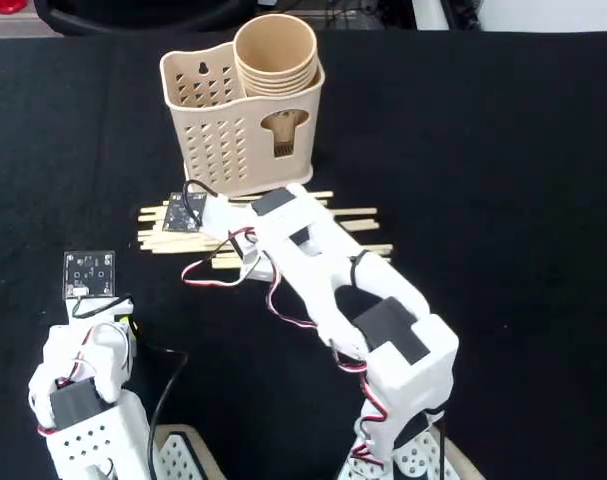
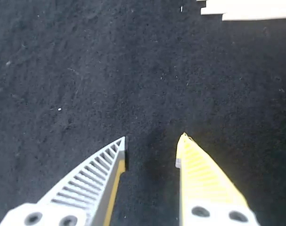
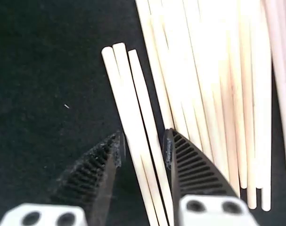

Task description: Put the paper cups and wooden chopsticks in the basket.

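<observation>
Basket (image 1: 213, 140), pale perforated plastic, stands at the far side of the black table (image 1: 503, 200), with the stacked paper cups (image 1: 275, 50) already nested in one of its compartments. Wooden chopsticks (image 1: 358, 214) lie in a loose, flat row on the cloth just in front of it. They look light, stiff and smooth, and thin enough to roll or slide sideways. A pinch across two or three together, nearer mid-length than the tips, is probably the steadiest hold. The right gripper (image 3: 143, 139) is down at the pile, jaws apart and straddling three sticks not far from their ends, not visibly clamping them. The left gripper (image 2: 153, 143) hangs over bare cloth with its jaws parted, holding nothing.
</observation>
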